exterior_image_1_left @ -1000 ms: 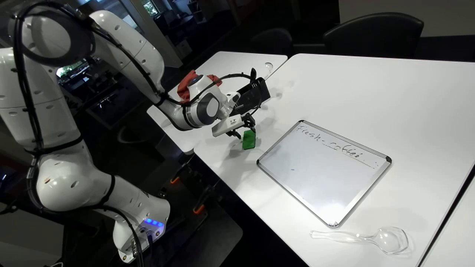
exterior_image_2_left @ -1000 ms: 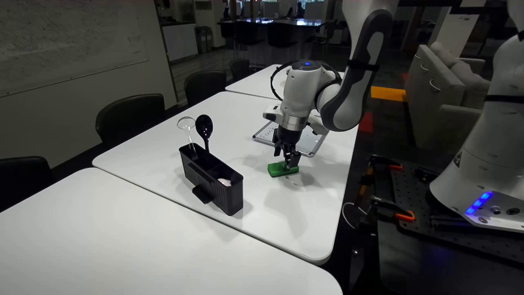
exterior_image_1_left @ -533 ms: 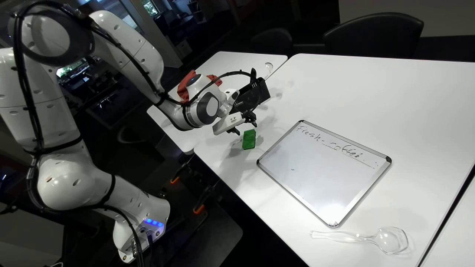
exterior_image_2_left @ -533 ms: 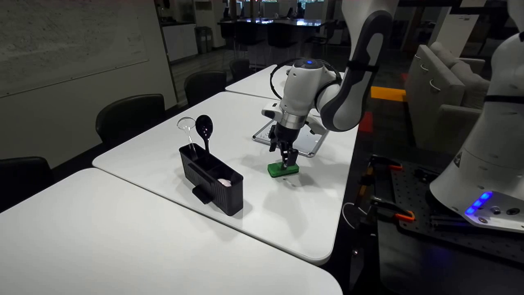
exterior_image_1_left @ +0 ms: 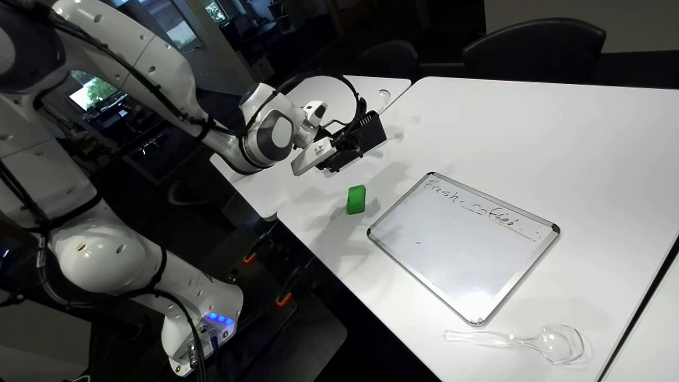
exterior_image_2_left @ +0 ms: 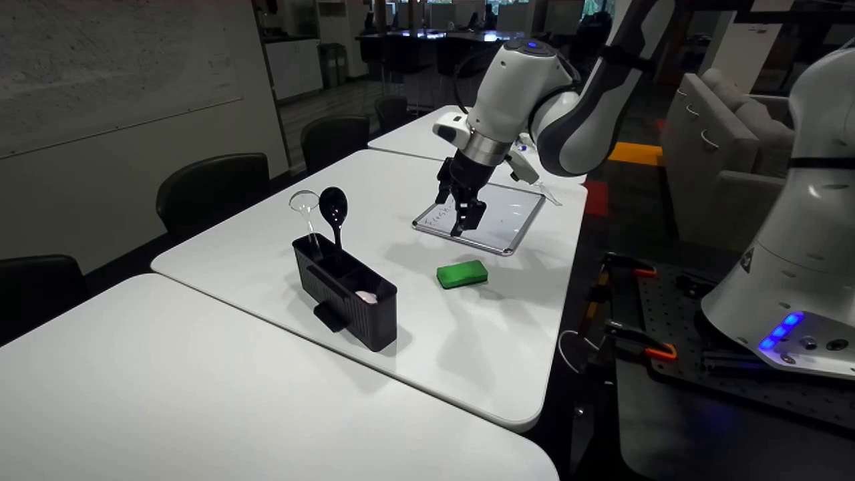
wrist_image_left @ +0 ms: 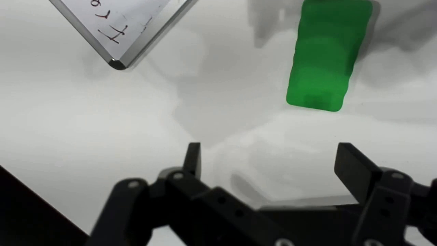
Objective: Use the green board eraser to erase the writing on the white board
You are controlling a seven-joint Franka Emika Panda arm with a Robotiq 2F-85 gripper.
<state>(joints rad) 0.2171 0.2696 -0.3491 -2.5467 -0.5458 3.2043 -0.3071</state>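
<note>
The green board eraser (exterior_image_1_left: 356, 199) lies flat on the white tabletop, beside the near corner of the white board; it also shows in an exterior view (exterior_image_2_left: 462, 274) and in the wrist view (wrist_image_left: 326, 54). The white board (exterior_image_1_left: 456, 265) lies flat with its grey frame. The writing (exterior_image_1_left: 475, 207) is a dark handwritten line along one edge, with a tiny blue mark (exterior_image_1_left: 418, 243) apart from it. Part of the writing (wrist_image_left: 114, 32) shows in the wrist view. My gripper (wrist_image_left: 268, 150) is open and empty, raised above the table and apart from the eraser; it shows in both exterior views (exterior_image_1_left: 347, 162) (exterior_image_2_left: 450, 215).
A black utensil holder (exterior_image_2_left: 347, 287) with a black spoon (exterior_image_2_left: 333, 208) and a clear spoon stands near the eraser; in an exterior view (exterior_image_1_left: 374, 132) my gripper partly covers it. Another clear ladle (exterior_image_1_left: 557, 342) lies beyond the board. Chairs stand along the table's far side.
My gripper has risen from just over the eraser and drawn away from it. The eraser and the board have stayed in place.
</note>
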